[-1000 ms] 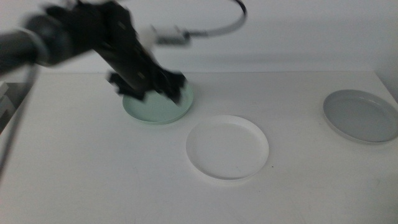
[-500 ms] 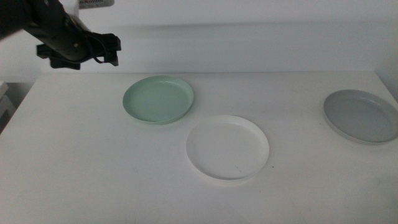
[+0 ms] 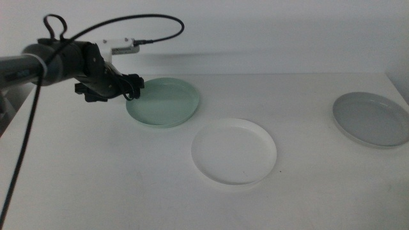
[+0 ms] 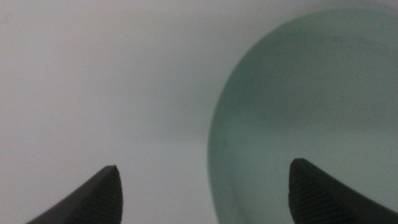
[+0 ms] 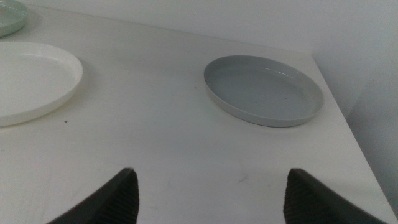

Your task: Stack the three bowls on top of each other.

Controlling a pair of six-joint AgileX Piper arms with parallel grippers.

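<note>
The left gripper (image 4: 205, 186) is hovering over the white table (image 4: 93, 81) with its two dark fingers (image 4: 93, 198) standing wide apart. The mint green bowl (image 4: 311, 99) is lying on the table, filling one side of the view. Its curved rim is running between the two fingers, so one finger is showing over the bowl's inside and the other over bare table.

You are looking at a bare test bench, more lab than home: a plain matte white table (image 3: 115, 185) against a blank pale wall (image 3: 287, 32), a loose black cable (image 3: 156, 20) looping through the air, and three empty plate-like bowls laid out with no food or kitchen fittings.
</note>
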